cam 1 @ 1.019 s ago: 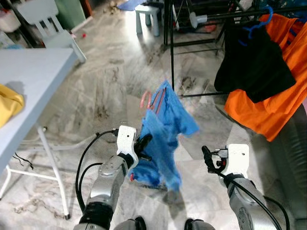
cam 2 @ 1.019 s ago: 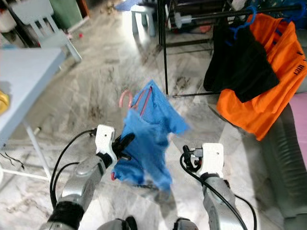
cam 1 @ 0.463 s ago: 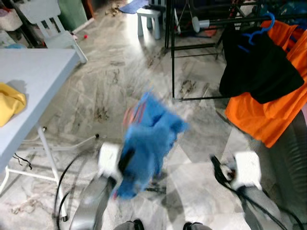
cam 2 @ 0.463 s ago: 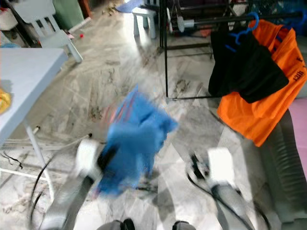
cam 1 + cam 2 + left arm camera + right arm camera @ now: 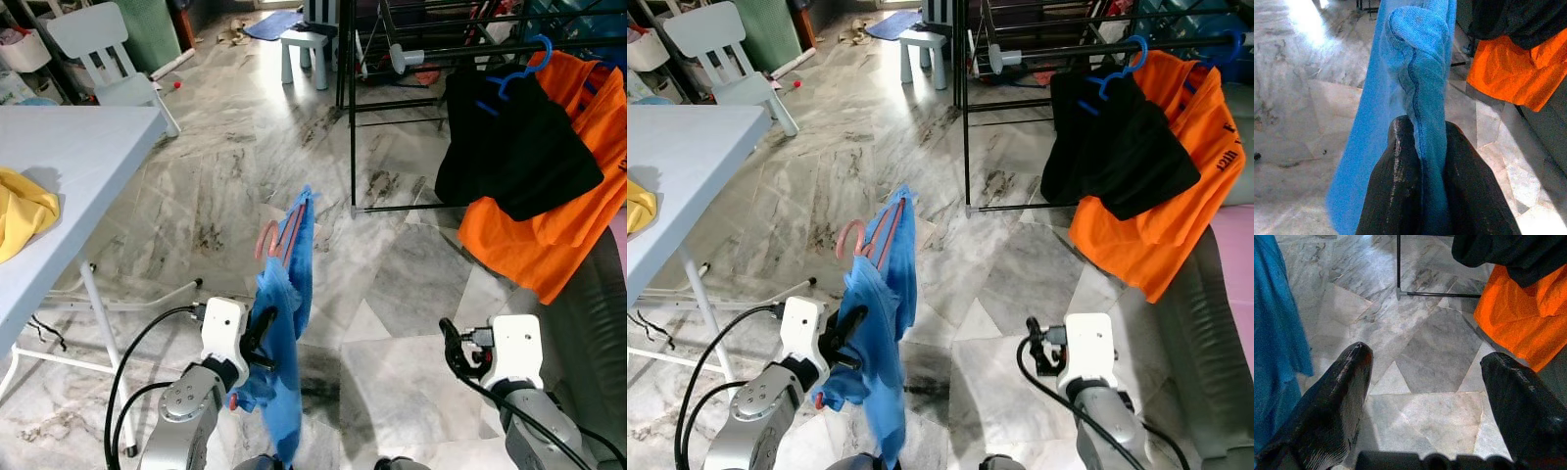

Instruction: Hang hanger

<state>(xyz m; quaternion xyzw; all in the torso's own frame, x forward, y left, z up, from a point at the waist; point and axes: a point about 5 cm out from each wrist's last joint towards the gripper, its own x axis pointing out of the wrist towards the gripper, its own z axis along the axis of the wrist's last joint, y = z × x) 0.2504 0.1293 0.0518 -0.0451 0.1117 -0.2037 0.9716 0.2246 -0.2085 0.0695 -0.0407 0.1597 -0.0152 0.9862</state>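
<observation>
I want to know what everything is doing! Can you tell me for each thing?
Left hand: shut on the blue shirt.
Right hand: open, holding nothing.
Pink hanger: inside the blue shirt, not hung.
Black shirt: hanging on the rack.
Orange shirt: hanging.

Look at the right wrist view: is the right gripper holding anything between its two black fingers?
No. The right gripper is open, and between its fingers lies bare grey marble floor.
</observation>
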